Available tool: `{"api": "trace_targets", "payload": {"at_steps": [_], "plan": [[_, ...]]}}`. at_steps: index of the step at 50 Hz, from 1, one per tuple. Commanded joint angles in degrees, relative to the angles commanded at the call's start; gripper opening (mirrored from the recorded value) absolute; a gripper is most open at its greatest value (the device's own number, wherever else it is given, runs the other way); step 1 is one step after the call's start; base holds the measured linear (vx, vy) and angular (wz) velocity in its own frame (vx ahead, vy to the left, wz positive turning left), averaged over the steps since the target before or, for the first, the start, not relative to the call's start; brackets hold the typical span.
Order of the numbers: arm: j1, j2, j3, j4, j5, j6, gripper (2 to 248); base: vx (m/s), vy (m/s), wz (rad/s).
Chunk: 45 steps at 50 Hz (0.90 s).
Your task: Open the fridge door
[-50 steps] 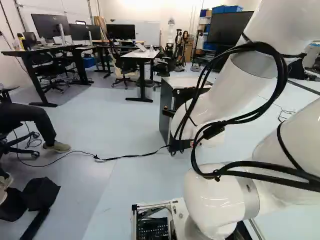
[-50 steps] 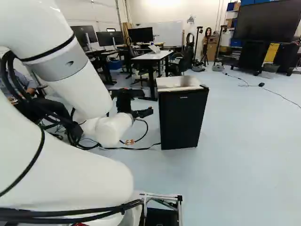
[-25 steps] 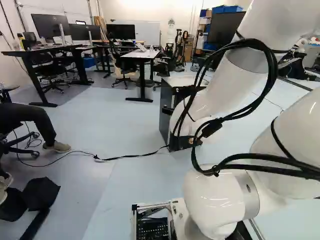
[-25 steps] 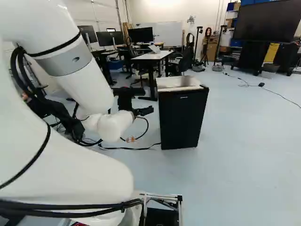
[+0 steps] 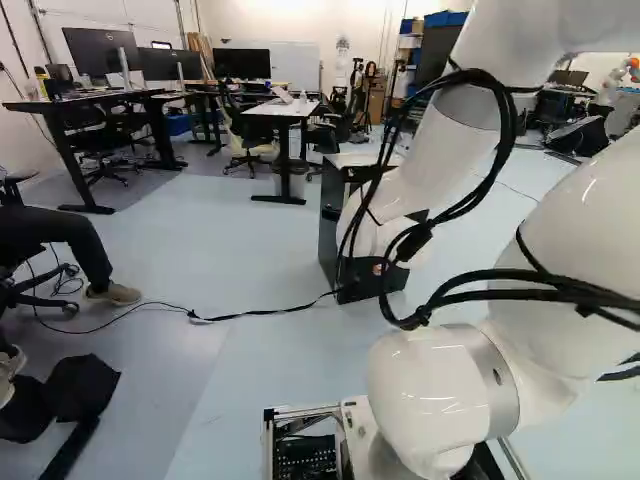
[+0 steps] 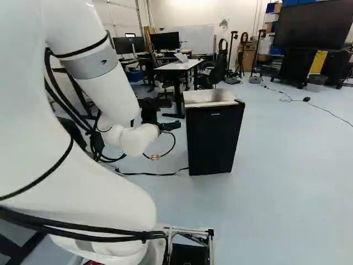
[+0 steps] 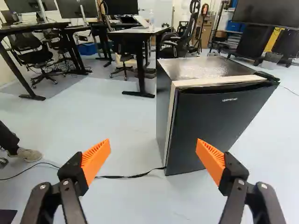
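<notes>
Whole fridge door (image 6: 214,141): right base view only

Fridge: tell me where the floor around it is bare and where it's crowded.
Bare floor lies right of the fridge in the right base view, and between fridge, cable and desk in the wrist view. Crowded: around the desk, with chairs.

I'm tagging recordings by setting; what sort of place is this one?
Probably a robotics lab or workshop with office space: desks carry monitors, office chairs stand around, and what looks like another robot arm shows at the far right of the left base view.
</notes>
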Motion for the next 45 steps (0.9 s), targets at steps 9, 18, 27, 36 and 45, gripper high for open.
{"api": "trace_targets", "payload": {"at_steps": [9,18,27,36,45], "plan": [[0.1,-2.0,-1.9,0.0,0.0,0.0,247,0.000,0.000,0.000],[0.3,-3.9,-3.8,0.0,0.0,0.0,247,0.000,0.000,0.000],[0.5,-6.2,-5.7,0.0,0.0,0.0,247,0.000,0.000,0.000],[0.8,-9.4,-7.8,0.0,0.2,0.0,247,0.000,0.000,0.000],[1.0,-12.7,-9.9,0.0,0.7,0.0,247,0.000,0.000,0.000]]}}
